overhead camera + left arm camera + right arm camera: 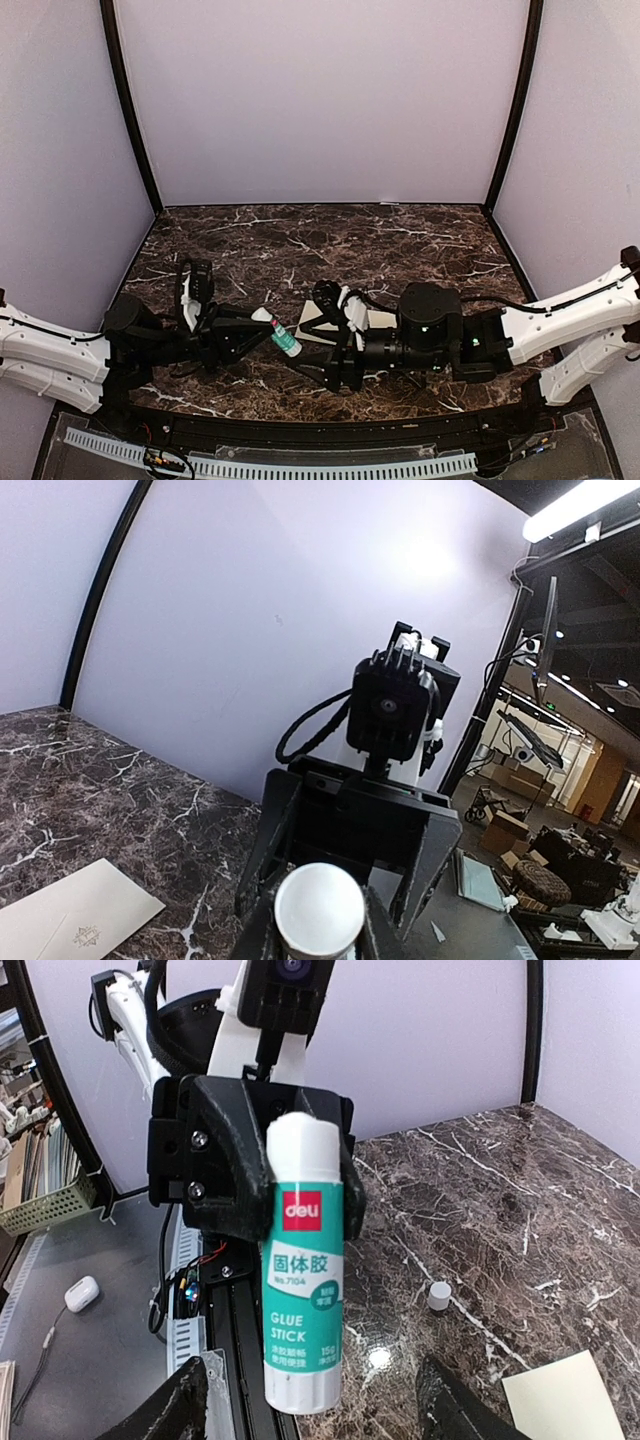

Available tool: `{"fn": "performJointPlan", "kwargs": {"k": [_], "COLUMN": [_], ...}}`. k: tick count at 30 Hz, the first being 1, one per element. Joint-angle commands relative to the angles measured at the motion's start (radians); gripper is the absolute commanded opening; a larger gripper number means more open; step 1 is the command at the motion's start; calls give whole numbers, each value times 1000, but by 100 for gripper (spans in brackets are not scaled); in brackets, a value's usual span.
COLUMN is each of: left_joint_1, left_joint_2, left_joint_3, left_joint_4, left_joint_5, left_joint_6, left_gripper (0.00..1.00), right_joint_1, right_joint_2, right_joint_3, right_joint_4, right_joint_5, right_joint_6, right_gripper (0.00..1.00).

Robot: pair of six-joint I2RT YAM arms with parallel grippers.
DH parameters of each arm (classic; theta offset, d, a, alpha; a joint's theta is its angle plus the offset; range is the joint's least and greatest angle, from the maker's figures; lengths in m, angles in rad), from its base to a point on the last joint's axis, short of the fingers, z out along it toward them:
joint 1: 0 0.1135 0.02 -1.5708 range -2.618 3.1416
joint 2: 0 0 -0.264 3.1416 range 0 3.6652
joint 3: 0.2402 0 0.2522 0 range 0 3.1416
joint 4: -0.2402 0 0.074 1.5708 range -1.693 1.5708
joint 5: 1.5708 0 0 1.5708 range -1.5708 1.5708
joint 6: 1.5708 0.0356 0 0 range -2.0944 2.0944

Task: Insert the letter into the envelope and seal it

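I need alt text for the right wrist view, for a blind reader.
The left gripper holds a teal-and-white glue stick mid-frame. Behind, on the dark marble table, lie a small white cylinder and a corner of the cream envelope.

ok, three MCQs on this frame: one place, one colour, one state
1. Where is the glue stick?
A) lying on the envelope
B) in the left claw
C) in the right claw

2. Main colour of the stick's label?
A) teal
B) orange
C) black

3. The right claw is:
A) shut on the stick
B) shut on paper
C) open

Answers:
1. B: the left claw clamps the stick, off the envelope.
2. A: the label is teal with white print.
3. C: its fingers stand wide apart, either side of the stick.
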Motion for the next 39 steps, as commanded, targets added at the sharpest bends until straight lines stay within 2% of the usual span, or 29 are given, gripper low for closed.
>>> {"fn": "performJointPlan", "kwargs": {"k": [1,5,14,21,27,34,39], "left_joint_1": [-2,-2,-2,-2,-2,-2,-2], "left_joint_2": [-23,-40,-65,-68,-77,-92,-93], "left_joint_3": [-24,-31,-47,-51,-53,-54,-55], "left_joint_4": [71,71,82,89,83,71,69], "left_joint_5": [-44,-52,-63,-69,-68,-75,-78], "left_joint_6": [-52,-64,-78,-85,-81,-77,-76], "left_gripper": [0,0,0,0,0,0,0], "right_joint_1": [6,6,8,9,8,8,8], "right_joint_2": [21,57,152,181,212,218,216], "right_joint_3": [-24,-25,33,41,71,82,81], "right_joint_4": [194,282,358,444,441,444,445], "right_joint_5": [59,59,43,7,-5,1,8], "right_joint_6": [21,26,31,26,22,22,23], "right_gripper": [66,62,56,55,50,39,36]}}
